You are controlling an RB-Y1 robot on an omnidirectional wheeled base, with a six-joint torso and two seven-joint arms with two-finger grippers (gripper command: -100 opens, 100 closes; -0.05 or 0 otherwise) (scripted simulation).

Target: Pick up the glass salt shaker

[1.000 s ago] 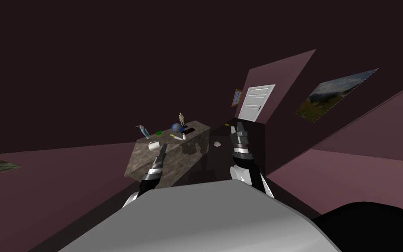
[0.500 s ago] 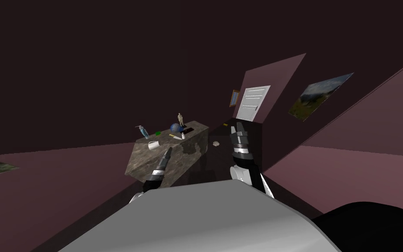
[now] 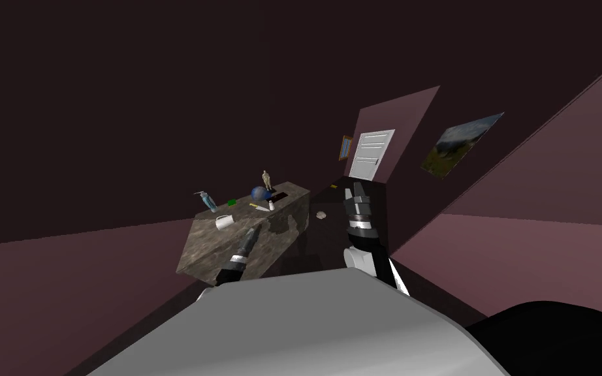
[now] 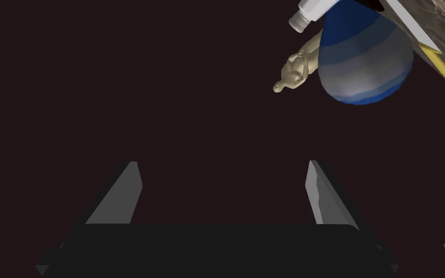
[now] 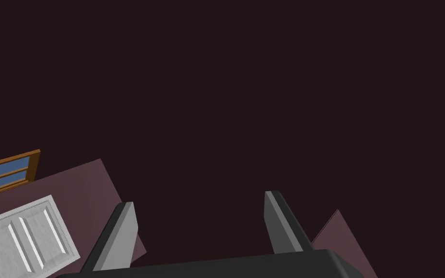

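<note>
The left gripper [image 4: 222, 166] hangs wide open and empty near the stone-patterned table [image 3: 208, 253]. The white salt shaker [image 3: 271, 205] sits on it, just beside the blue vase [image 3: 258, 193]. The right gripper [image 5: 199, 199] also gapes empty.

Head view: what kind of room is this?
Probably a room in a house: a white panelled door, a landscape picture, and a stone-look table holding a mug and a small statue.

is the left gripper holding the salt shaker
No, the left gripper is open and empty; the salt shaker stands farther off beside the blue vase.
</note>
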